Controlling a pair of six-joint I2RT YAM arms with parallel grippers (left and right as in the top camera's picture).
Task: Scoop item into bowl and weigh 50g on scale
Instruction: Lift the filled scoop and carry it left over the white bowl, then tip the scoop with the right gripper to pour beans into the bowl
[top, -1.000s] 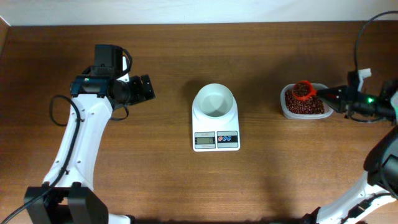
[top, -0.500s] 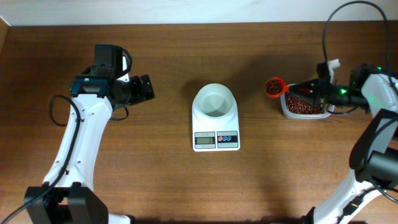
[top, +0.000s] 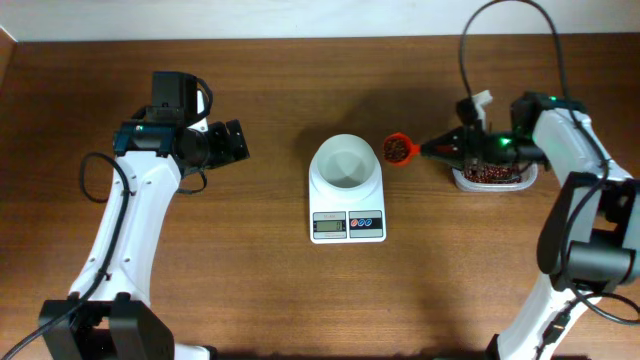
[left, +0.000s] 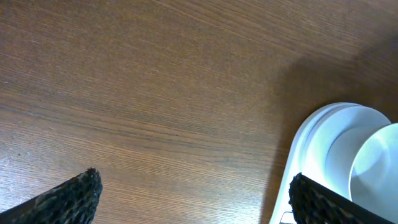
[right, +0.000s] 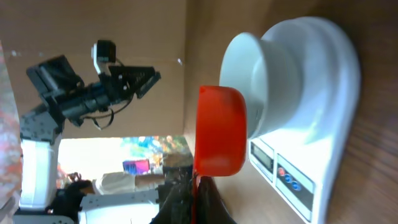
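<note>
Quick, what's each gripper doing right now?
Left gripper: open, holding nothing.
Right gripper: shut on the red scoop, which carries beans.

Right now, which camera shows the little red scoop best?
The overhead view: it looks down into the red scoop, showing the beans inside, beside the bowl on the scale. In the right wrist view the red scoop shows only its outside, contents hidden. The left wrist view misses it.

- Under my left jaws: brown wood-grain table (left: 155, 93), matt.
- In my right jaws: red-orange plastic scoop (right: 219, 130), smooth, glossy.
- Just beyond it: round white bowl (right: 249, 68), glossy.
</note>
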